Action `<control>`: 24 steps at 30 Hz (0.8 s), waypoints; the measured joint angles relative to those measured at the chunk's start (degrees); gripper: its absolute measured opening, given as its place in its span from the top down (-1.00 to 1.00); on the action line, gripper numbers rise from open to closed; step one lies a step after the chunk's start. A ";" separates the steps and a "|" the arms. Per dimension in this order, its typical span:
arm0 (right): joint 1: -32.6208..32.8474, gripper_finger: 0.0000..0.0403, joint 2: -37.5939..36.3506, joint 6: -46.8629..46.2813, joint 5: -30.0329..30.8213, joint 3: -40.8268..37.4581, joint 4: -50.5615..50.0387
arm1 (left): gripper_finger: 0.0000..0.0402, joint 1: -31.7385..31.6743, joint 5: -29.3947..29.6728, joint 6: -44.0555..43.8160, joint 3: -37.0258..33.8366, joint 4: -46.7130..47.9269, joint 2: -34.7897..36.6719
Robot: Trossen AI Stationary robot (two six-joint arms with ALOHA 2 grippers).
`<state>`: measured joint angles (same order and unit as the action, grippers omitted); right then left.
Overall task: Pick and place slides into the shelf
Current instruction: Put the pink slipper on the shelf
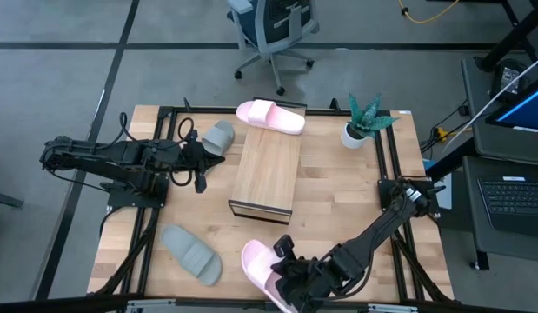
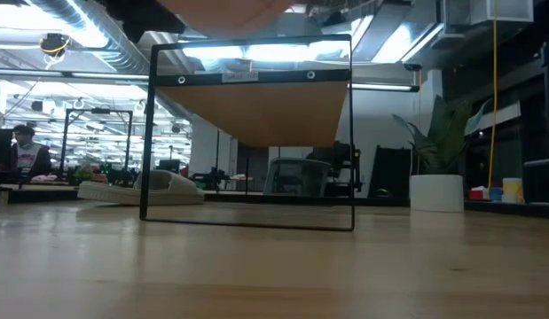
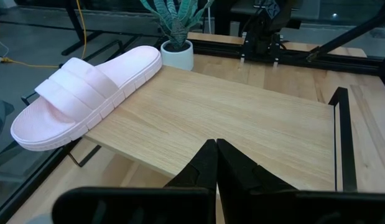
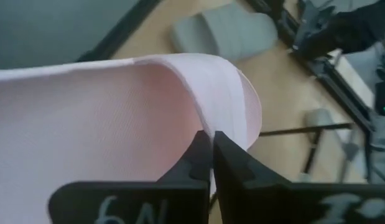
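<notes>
The shelf (image 1: pixel 262 174) stands mid-table, and one pale pink slide (image 1: pixel 270 116) lies on its far end, overhanging the edge (image 3: pixel 80 99). A grey-green slide (image 1: pixel 218 136) lies sole down on the table by the shelf's far left corner. My left gripper (image 1: pixel 199 165) is shut and hovers just near of it, facing the shelf top (image 3: pixel 242 124). A second grey-green slide (image 1: pixel 191 253) lies at the near left. My right gripper (image 1: pixel 290 276) is at the near edge, shut on the second pink slide (image 1: pixel 262 268). My right gripper pinches the pink slide's wide strap at its edge (image 4: pixel 208 121) between the two fingers (image 4: pixel 232 168). The strap arches away ahead of the fingers. The slide looks raised off the table; the low view shows none of it on the wood.
A potted plant (image 1: pixel 364 122) stands at the far right of the table. A dark metal frame (image 1: pixel 392 165) runs along the table's edges. An office chair (image 1: pixel 273 30) is beyond the far edge. Bare wood lies right of the shelf (image 1: pixel 338 191).
</notes>
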<state>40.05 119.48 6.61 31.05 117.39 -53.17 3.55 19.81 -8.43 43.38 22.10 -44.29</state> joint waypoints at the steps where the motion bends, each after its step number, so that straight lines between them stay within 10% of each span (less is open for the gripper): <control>1: -0.09 0.97 0.00 -0.01 0.68 0.78 -1.18 | 1.00 0.02 0.00 0.00 0.00 0.10 -0.01; 24: -8.30 0.97 -1.71 13.22 6.59 17.14 -21.31 | 1.00 0.01 0.00 0.02 -0.02 3.12 0.00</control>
<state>31.75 117.77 19.82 37.64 134.53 -74.49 3.56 19.81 -8.40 43.35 25.21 -44.29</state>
